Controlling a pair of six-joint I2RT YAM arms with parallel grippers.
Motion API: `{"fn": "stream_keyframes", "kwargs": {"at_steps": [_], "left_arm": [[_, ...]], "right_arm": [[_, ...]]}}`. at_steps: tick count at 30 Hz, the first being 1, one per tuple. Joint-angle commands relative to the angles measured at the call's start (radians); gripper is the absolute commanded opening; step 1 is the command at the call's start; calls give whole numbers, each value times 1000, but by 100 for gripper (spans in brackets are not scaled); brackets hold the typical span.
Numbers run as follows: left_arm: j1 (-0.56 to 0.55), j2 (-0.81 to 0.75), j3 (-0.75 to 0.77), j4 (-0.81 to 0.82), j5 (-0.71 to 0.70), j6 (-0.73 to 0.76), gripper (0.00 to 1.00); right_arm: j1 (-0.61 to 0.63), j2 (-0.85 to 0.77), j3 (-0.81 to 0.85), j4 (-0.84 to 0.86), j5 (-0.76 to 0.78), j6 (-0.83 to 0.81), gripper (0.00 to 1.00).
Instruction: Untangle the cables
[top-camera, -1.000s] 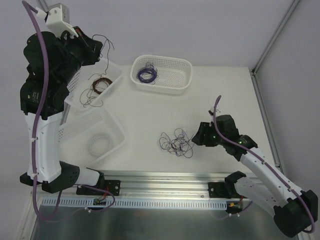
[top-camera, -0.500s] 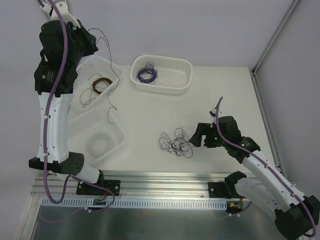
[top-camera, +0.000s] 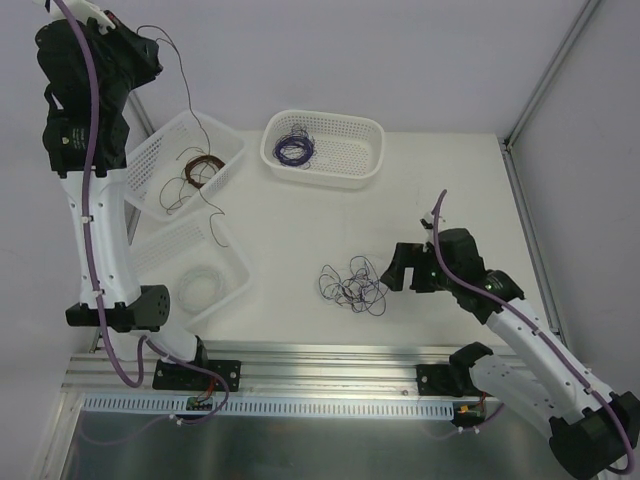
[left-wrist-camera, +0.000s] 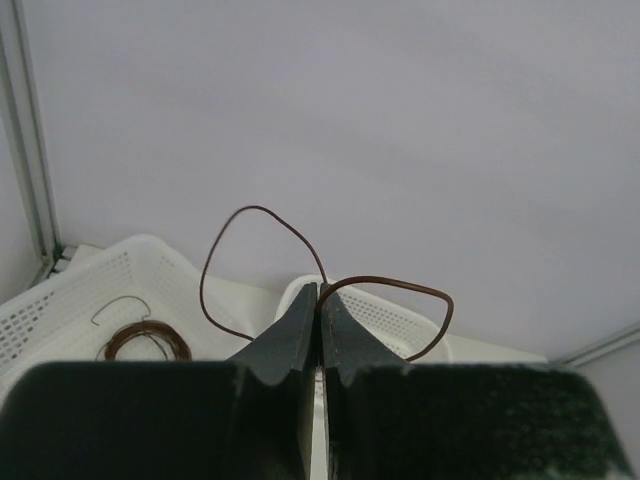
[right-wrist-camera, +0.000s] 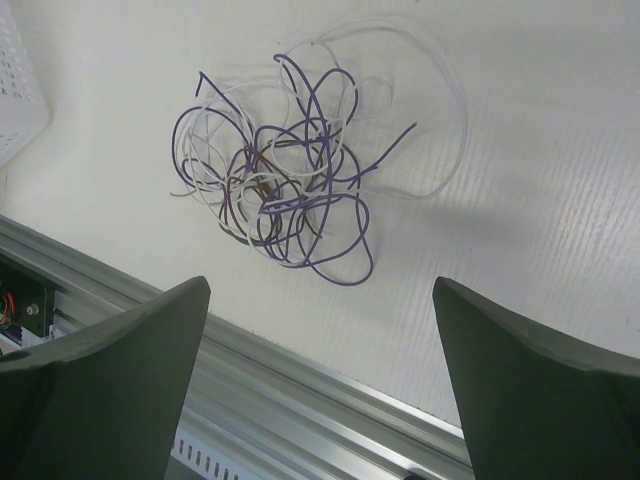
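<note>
Item 1. Clump of cables (top-camera: 352, 285): we record a loose knot of purple, whitish and dark brown strands lying on the desk (top-camera: 300, 225), right of centre and near the front rail. In the right wrist view the clump (right-wrist-camera: 285, 195) lies flat, with one pale loop spreading out to one side.

Item 2. Brown wire (left-wrist-camera: 258, 209): we log a single strand held high above the far left corner. It makes two arcs on either side of the grip. In the top view it trails down over the left basket, and its free end hangs near the front basket.

Item 3. Left end effector (left-wrist-camera: 319, 296): raised high at the far left, fingers pressed together and clamped on the brown wire.

Item 4. Right end effector (right-wrist-camera: 320, 290): low over the desk, just beside the clump and not touching it, fingers spread wide apart.

Item 5. Three white baskets:
- The far basket (top-camera: 375, 130) holds a purple coil (top-camera: 293, 148).
- The left basket (top-camera: 236, 152) holds a brown coil (top-camera: 197, 172).
- The front basket (top-camera: 240, 268) holds a whitish coil (top-camera: 200, 290).
</note>
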Motion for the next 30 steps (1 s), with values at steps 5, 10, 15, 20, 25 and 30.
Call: {"fn": "stream_keyframes", "kwargs": {"at_steps": [5, 10, 15, 20, 25, 30], "left_arm": [[14, -108, -105, 67, 163, -82, 0], [14, -249, -279, 64, 136, -21, 0], [14, -391, -436, 37, 76, 76, 0], [14, -482, -502, -20, -30, 147, 0], [14, -553, -510, -75, -196, 202, 0], [14, -582, -492, -99, -295, 279, 0]], "right_arm": [[4, 46, 53, 8, 12, -21, 100], [4, 46, 52, 11, 3, -21, 99], [4, 31, 46, 10, -4, -15, 100], [6, 12, 39, 11, -11, -1, 100], [6, -3, 35, 10, -16, 8, 100], [7, -12, 33, 10, -19, 19, 100]]}}
